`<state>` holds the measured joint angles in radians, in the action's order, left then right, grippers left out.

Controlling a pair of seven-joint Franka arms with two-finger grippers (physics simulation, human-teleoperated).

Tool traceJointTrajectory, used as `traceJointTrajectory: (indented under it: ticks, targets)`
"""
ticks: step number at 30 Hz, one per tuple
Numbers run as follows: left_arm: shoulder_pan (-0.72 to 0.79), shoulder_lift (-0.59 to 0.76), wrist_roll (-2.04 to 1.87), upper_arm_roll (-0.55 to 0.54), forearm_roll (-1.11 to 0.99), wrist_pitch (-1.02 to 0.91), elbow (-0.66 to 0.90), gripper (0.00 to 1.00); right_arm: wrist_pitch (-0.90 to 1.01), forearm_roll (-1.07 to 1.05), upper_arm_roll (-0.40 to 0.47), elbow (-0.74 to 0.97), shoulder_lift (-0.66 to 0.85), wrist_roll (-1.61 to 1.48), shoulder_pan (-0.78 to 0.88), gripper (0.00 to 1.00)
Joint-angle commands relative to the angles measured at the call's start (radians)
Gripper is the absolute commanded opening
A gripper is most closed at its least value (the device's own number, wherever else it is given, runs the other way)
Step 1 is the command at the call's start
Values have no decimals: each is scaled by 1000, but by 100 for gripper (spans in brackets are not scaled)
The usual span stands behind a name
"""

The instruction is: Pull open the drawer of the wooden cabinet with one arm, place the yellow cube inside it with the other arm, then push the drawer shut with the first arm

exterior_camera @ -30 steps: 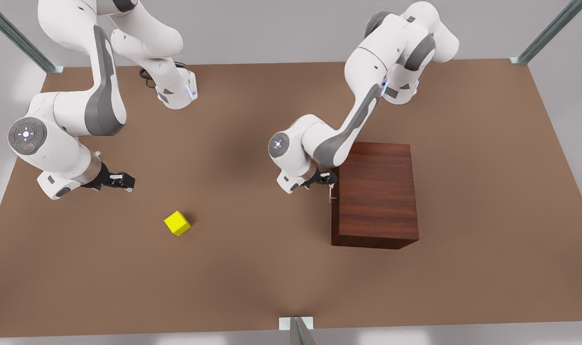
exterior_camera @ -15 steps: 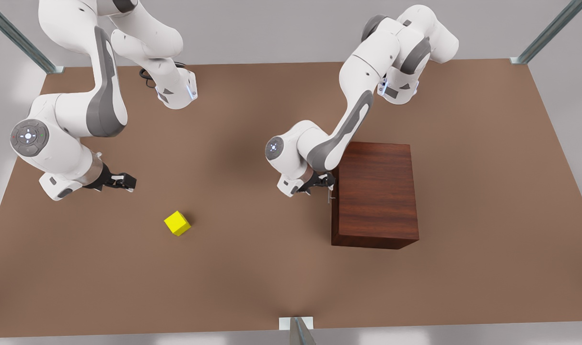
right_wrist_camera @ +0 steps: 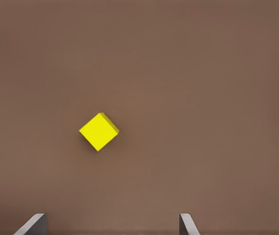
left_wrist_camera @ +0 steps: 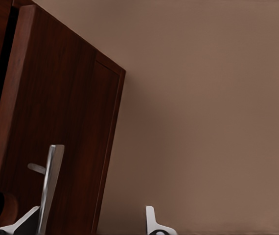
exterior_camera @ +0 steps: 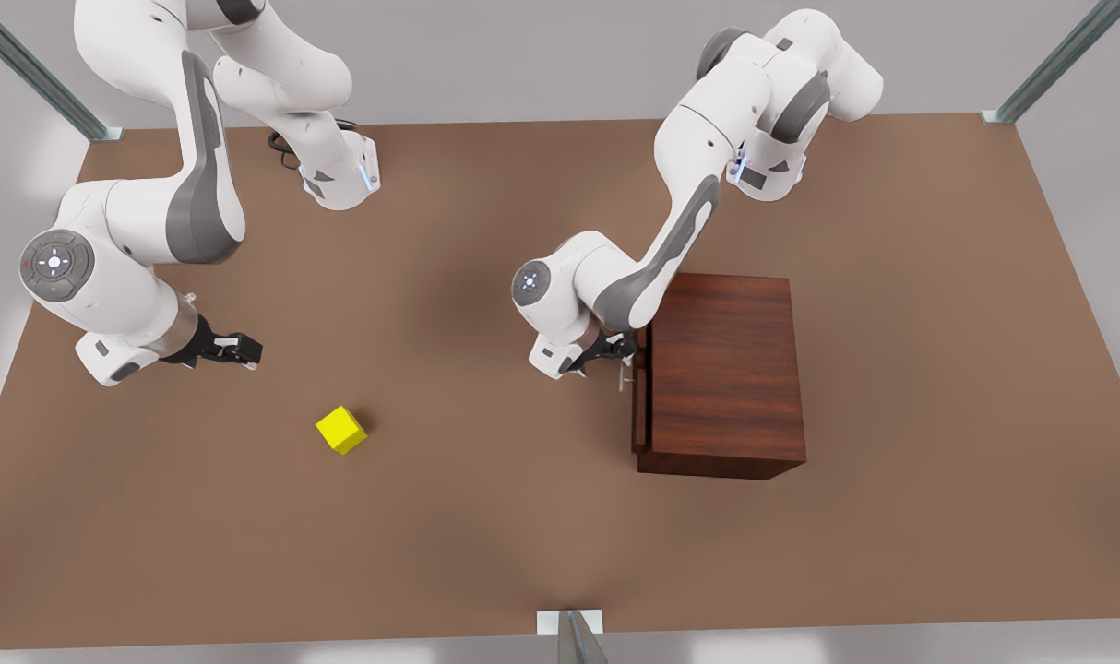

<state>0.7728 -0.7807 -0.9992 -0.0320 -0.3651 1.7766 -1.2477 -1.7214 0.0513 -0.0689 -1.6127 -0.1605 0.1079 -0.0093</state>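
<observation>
Opening stage. The left hand (exterior_camera: 623,361) is at the slim silver bar handle (left_wrist_camera: 50,182) of the dark reddish-brown wooden drawer (exterior_camera: 640,398), which stands slightly out of the boxy wooden cabinet (exterior_camera: 726,369); whether its fingers actually clamp the bar cannot be told. The right hand (exterior_camera: 243,351) waits, fingers spread and empty, near the small bright yellow cube (exterior_camera: 341,430) on the brown tabletop (exterior_camera: 486,516). Placing and closing remain.
</observation>
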Motion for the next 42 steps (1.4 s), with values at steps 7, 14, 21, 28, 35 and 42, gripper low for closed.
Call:
traceJointTrajectory:
  ticks: [7,14,21,28,35,42]
  targets:
    - [31,3,51,-5,3,26,14,100,0,1,0,0,-1,0,0,100]
    - [42,-2,73,-6,2,61,34,100,0,1,0,0,-4,1,2,100]
    - [52,-5,68,-6,3,93,37,100,0,-1,0,0,-4,0,2,100]
    - [69,-8,54,-6,8,116,51,100,3,1,0,0,-5,0,2,100]
    - [82,-14,27,-6,9,126,54,100,3,1,0,0,-5,0,2,100]
    - [141,3,19,-55,12,-172,204,100,3,1,0,0,-5,0,2,100]
